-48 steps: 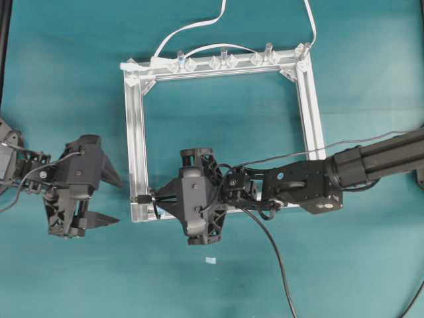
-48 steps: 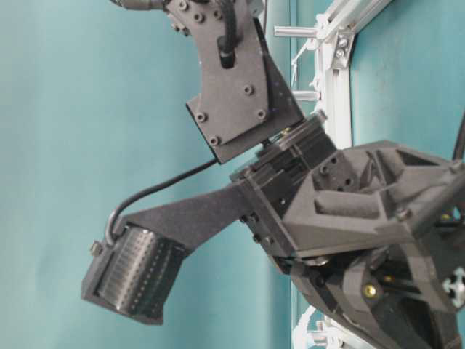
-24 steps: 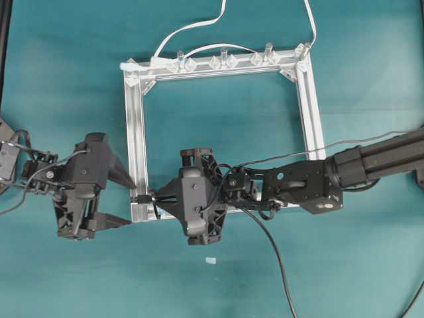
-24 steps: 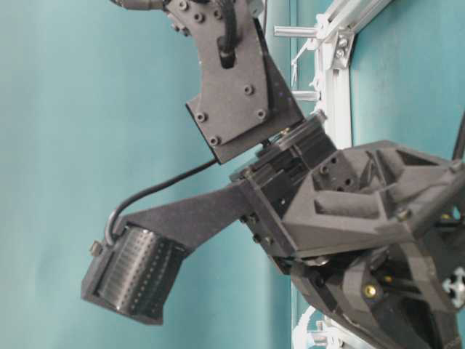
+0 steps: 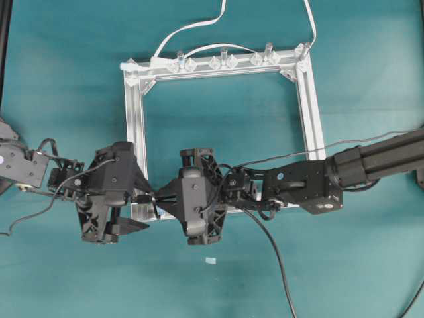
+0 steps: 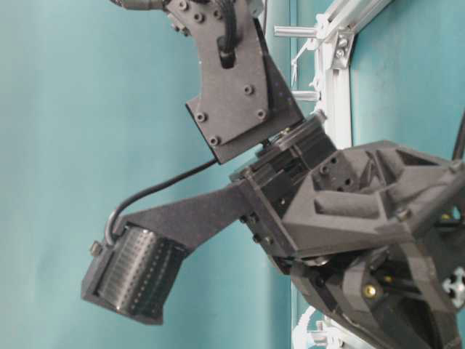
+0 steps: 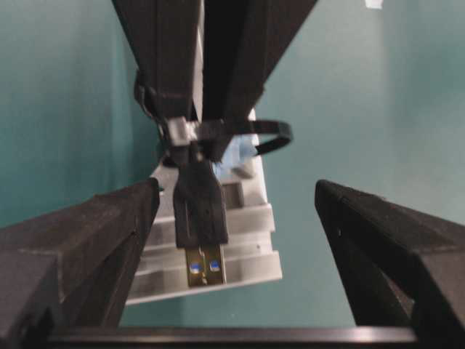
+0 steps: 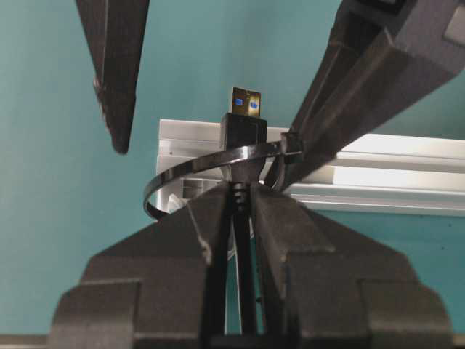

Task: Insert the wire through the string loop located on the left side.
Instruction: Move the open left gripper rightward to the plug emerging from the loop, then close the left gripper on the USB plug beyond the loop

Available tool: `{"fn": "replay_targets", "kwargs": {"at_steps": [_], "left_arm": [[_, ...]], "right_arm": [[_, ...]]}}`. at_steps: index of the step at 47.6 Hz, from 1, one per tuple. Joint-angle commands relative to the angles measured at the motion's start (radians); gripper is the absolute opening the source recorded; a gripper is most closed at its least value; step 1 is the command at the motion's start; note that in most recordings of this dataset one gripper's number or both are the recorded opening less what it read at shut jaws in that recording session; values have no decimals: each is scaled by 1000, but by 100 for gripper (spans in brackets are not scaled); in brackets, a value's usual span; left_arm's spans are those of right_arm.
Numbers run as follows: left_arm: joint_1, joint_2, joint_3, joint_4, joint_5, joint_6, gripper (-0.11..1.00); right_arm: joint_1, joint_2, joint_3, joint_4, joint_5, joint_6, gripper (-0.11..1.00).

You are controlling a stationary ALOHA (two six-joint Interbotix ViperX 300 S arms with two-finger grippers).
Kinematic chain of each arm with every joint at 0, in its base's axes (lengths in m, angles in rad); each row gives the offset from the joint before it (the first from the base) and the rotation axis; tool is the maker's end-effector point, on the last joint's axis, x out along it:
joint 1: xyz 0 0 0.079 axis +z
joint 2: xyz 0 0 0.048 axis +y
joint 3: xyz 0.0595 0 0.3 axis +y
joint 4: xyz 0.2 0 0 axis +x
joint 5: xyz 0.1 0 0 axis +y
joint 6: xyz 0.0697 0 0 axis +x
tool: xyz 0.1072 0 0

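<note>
Right hand (image 8: 234,211) is clamped on the thin black wire with the USB plug (image 8: 243,131), holding it just behind the plug so the metal tip pokes through the small dark string loop (image 8: 190,173) at the lower-left corner of the aluminium frame (image 5: 136,132). Left hand (image 7: 236,240) stands wide open, fingers either side of the plug, judged ready to take it from the far side. Teal tabletop (image 5: 66,79) below.

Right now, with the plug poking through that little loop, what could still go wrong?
The left gripper is open around the USB plug but not yet holding it; closing off-centre might knock the plug sideways. The string loop sits loosely round the wire, so a tug could drag it. If the right gripper lets go early, the plug may slip back out.
</note>
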Motion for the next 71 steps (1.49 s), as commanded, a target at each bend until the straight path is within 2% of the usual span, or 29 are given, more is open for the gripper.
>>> {"fn": "replay_targets", "kwargs": {"at_steps": [1,6,9,13,18,20,62,65,71], "left_arm": [[6,-5,-23,2,-9,-5,91],[6,-12,-18,2,-8,-6,88],[5,-15,-18,2,0,-6,81],[6,-15,-20,2,25,-6,60],[5,-15,-21,2,51,-6,29],[5,-15,-23,2,52,-5,21],[14,-32,-25,2,66,-5,21],[15,-35,-25,2,74,-5,21],[14,-46,-23,2,94,-5,21]], "right_arm": [[2,-21,-25,-3,-5,-3,11],[0,-21,-25,-5,-5,-3,11],[2,-23,-23,-5,-6,-3,11],[2,-21,-25,-5,-5,-3,11],[2,-23,-23,-5,-5,-3,11],[2,-23,-25,-3,-5,-3,11],[2,-23,-11,-5,46,9,12],[2,-23,-11,-3,44,11,24],[2,-23,-11,-5,38,9,61]]}}
